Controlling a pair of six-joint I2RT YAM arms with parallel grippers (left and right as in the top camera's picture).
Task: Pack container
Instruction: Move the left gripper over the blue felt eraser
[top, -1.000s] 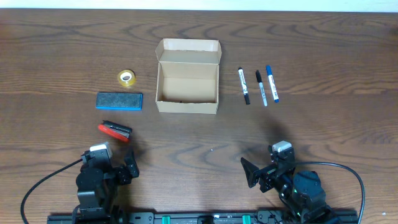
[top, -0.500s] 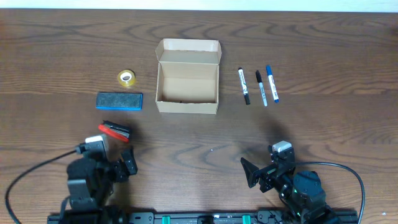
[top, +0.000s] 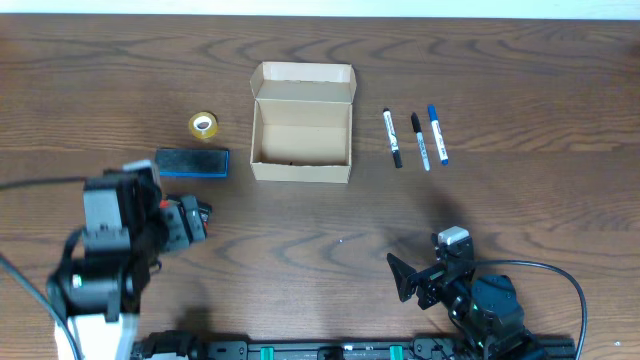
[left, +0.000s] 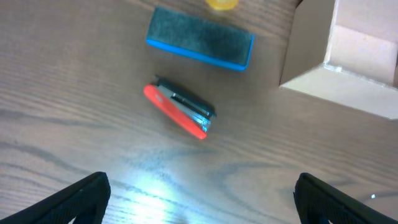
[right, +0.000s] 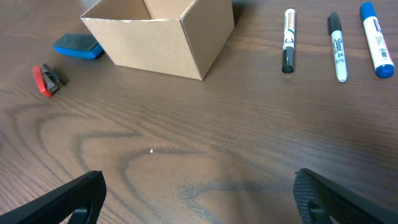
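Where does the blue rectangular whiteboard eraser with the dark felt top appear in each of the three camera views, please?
Overhead: the blue rectangular whiteboard eraser lies left of centre, in the upper half.
Left wrist: it sits at top centre, above the red stapler.
Right wrist: it is at the upper left.
Shared landmark: the open tan cardboard box, immediately right of the eraser in every view.

Wooden table (top: 520, 200) bears container (top: 300, 172) (lid open), three markers (top: 421, 142), eraser (top: 192, 161), tape (top: 203, 124), stapler (left: 180, 111).
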